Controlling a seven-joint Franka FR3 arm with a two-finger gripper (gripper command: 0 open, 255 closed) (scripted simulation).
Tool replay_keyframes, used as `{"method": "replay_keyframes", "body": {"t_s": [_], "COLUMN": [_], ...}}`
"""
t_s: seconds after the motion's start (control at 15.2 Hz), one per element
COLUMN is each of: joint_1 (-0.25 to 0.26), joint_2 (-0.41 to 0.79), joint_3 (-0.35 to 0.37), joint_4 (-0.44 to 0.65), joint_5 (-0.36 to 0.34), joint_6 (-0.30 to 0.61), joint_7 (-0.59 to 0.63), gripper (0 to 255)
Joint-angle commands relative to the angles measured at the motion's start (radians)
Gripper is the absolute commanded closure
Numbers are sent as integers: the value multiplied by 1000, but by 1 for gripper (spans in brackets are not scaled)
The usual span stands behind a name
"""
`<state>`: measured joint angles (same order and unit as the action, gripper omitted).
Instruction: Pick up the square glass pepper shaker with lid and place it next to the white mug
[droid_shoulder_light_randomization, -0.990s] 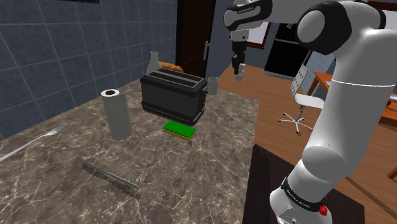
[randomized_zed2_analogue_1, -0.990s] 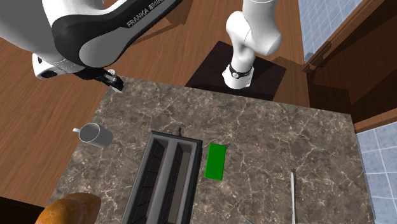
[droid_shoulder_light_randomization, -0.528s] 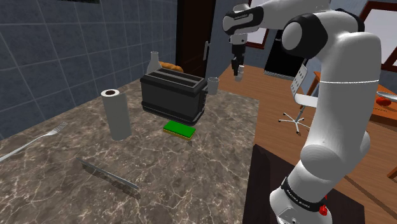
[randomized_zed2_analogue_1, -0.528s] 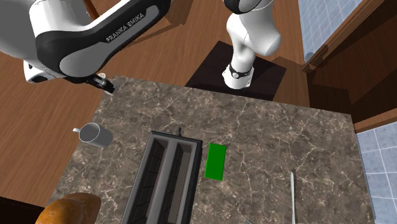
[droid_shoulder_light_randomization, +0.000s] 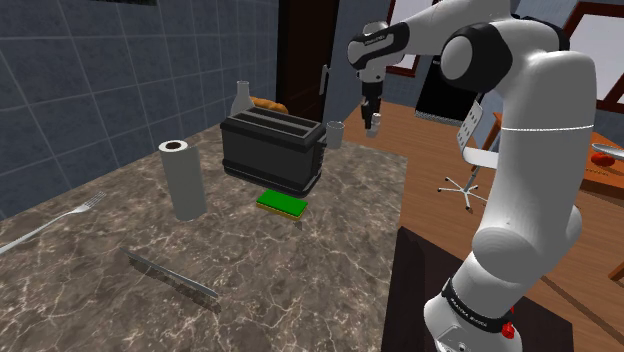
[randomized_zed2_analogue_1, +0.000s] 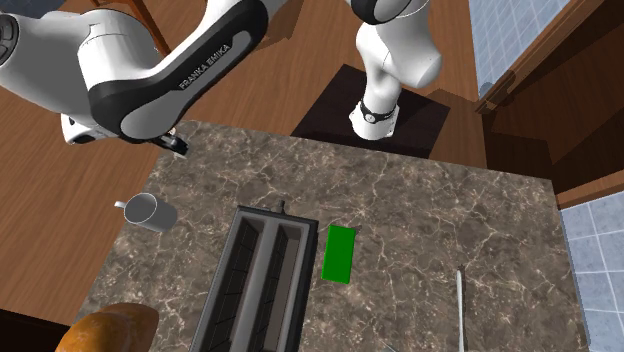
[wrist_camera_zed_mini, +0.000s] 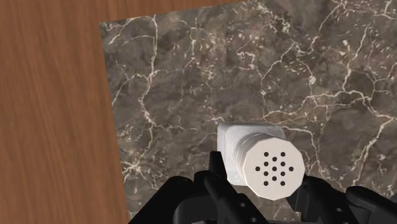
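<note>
Your pepper shaker (wrist_camera_zed_mini: 251, 156), a pale square-bodied thing with a round perforated lid (wrist_camera_zed_mini: 275, 169) facing the wrist camera, sat clasped between the two black fingers (wrist_camera_zed_mini: 215, 173) of the gripper (wrist_camera_zed_mini: 262, 186), which were drawn in narrow against its sides. You held it in the air, clear of the surface, over the dark veined marble counter (wrist_camera_zed_mini: 210, 83), near the edge where the stone met the wooden floor (wrist_camera_zed_mini: 51, 108). In the shoulder view the shaker (droid_shoulder_light_randomization: 375, 126) showed as a small light piece at the tip of the gripper (droid_shoulder_light_randomization: 373, 118), up and to the right of the pale mug (droid_shoulder_light_randomization: 335, 134), near it but apart from it. In the second exterior view the gripper (randomized_zed2_analogue_1: 178, 146) hung over the counter's corner, and the mug (randomized_zed2_analogue_1: 150, 211) stood on the stone below it in that picture, handle toward the picture's left. Your arm (droid_shoulder_light_randomization: 540, 150) rose nearly upright from the stand (droid_shoulder_light_randomization: 408, 300), folded at the elbow high up and sent the forearm toward the shoulder view's left, the wrist bent so the hand pointed down at the counter. Past the mug stood the black toaster (droid_shoulder_light_randomization: 272, 150), with the green sponge (droid_shoulder_light_randomization: 282, 203) lying just beside its near side and the paper-towel roll (droid_shoulder_light_randomization: 183, 180) upright further along
</note>
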<state>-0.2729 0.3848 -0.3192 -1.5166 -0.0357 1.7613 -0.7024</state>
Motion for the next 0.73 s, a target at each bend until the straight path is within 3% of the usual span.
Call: {"method": "replay_keyframes", "body": {"t_s": [0.0,0.66], "joint_1": [0,-1], "joint_2": [5,40], "joint_3": [1,6], "joint_4": [-19,-105], "joint_5": [1,9], "joint_6": [25,143], "joint_7": [2,10], "gripper": [255,255]}}
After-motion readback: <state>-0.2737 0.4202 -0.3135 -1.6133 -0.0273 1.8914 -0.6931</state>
